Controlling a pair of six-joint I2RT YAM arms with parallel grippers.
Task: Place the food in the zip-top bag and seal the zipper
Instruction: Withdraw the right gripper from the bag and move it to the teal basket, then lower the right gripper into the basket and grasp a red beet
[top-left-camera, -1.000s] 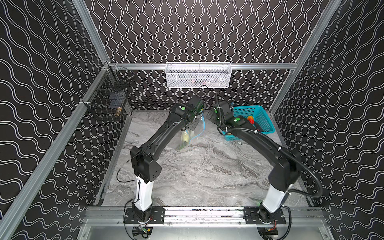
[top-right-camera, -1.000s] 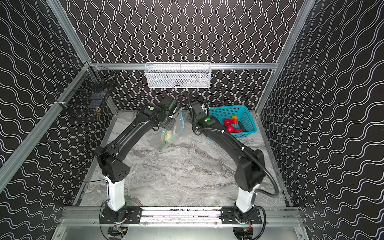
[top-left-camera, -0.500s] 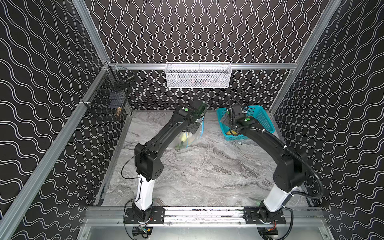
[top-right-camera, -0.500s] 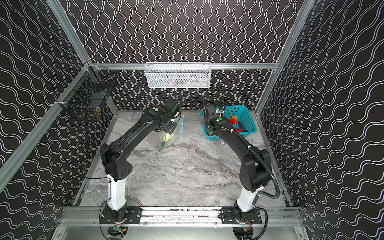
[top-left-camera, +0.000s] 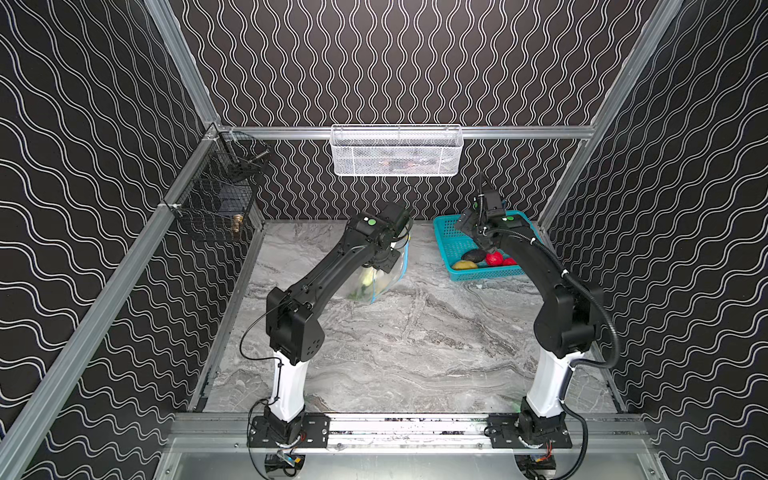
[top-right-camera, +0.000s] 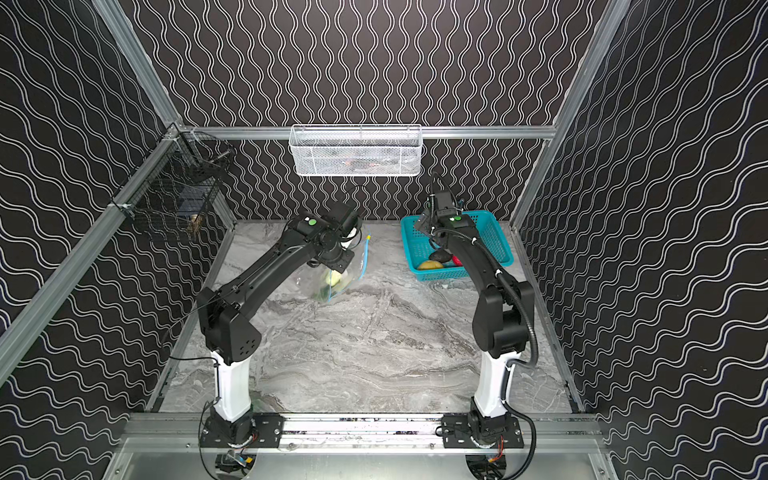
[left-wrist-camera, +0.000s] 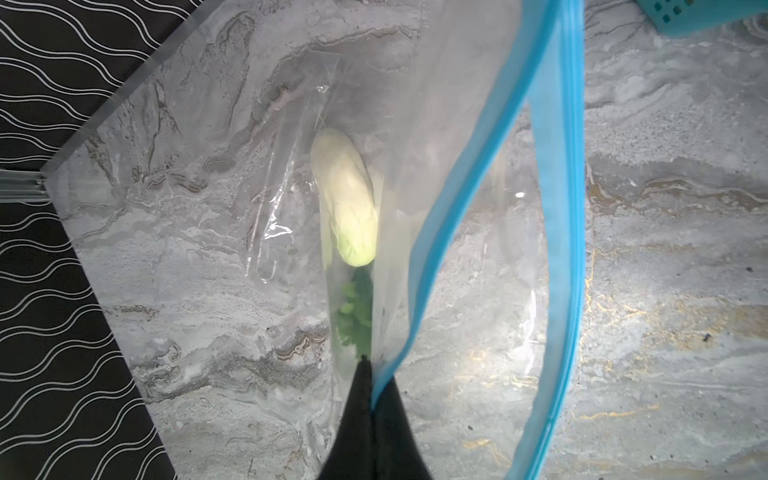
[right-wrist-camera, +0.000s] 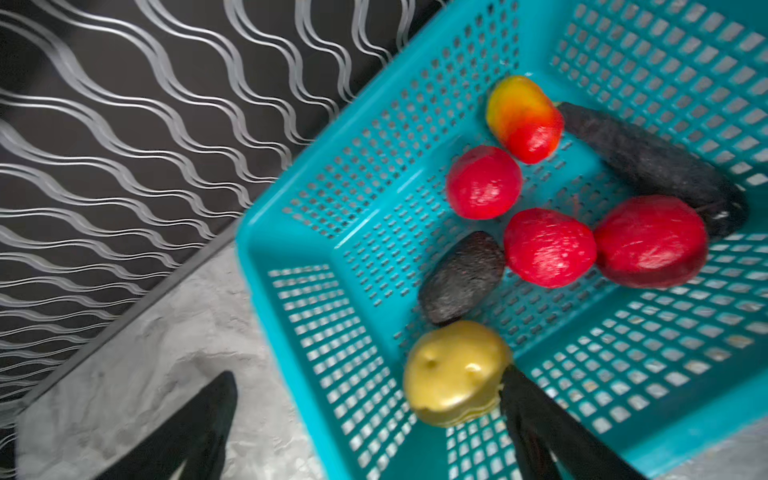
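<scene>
Left wrist view: left gripper clamped on zip-top bag rim, far middle; white oblong one inside.
Right gripper: fingers apart over teal basket, far right.
Remaining: 7 food pieces; zipper open.

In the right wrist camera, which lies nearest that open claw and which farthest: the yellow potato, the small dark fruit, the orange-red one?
1. The yellow potato, beside one finger of the right gripper, in the teal basket.
2. The small dark fruit, just beyond the potato.
3. The orange-red fruit, farthest, deeper in the basket.
</scene>
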